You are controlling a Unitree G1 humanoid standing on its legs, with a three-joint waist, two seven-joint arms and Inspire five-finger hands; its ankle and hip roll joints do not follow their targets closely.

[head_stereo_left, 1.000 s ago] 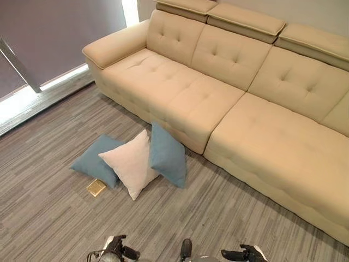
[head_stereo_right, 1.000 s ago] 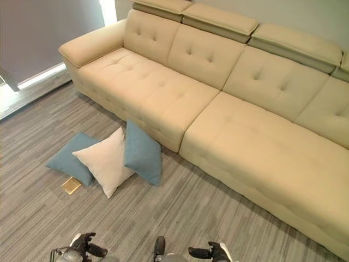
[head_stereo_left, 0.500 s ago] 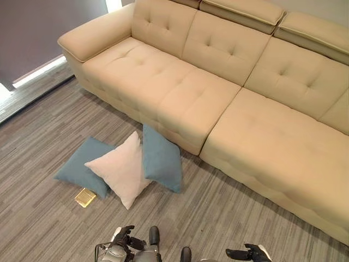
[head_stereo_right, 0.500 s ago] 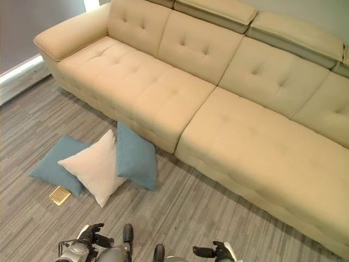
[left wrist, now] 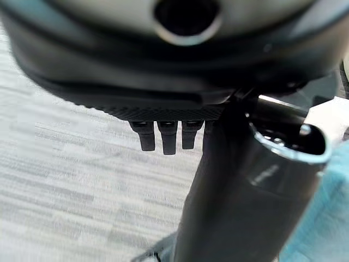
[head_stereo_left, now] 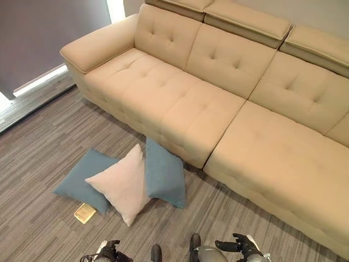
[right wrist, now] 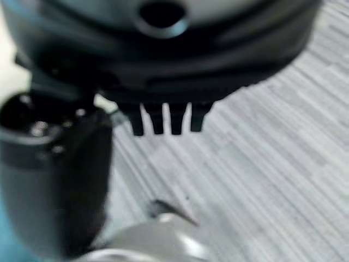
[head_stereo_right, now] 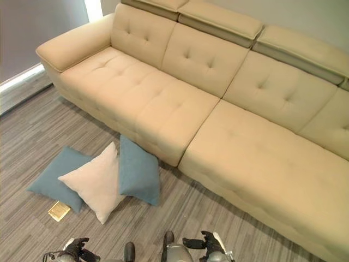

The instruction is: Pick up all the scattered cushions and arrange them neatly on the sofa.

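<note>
A long beige sofa (head_stereo_left: 229,109) runs across the far side of the scene from the left armrest toward the right, its tufted seats bare of cushions. On the grey striped carpet (head_stereo_left: 49,142) in front of its left section three cushions lie in a loose overlapping cluster. The teal cushion on the left (head_stereo_left: 79,180) lies flat on the floor; the cream cushion (head_stereo_left: 121,183) in the middle overlaps its right part; and the teal cushion on the right (head_stereo_left: 163,173) leans up against the front of the sofa base, with its left edge lying over the cream one. A small flat gold-coloured object (head_stereo_left: 84,213) lies on the carpet at the near edge of the left teal cushion, just beside it. Both hands hang low at the near edge of the scene, well apart from the cushions and touching nothing. The left hand (head_stereo_left: 107,253) shows at the near left, and in its wrist view its fingers (left wrist: 166,139) point straight down over the carpet, holding nothing. The right hand (head_stereo_left: 240,246) shows at the near right with its fingers spread and loose; its wrist view likewise shows the fingers (right wrist: 163,120) straight above bare carpet, empty.
</note>
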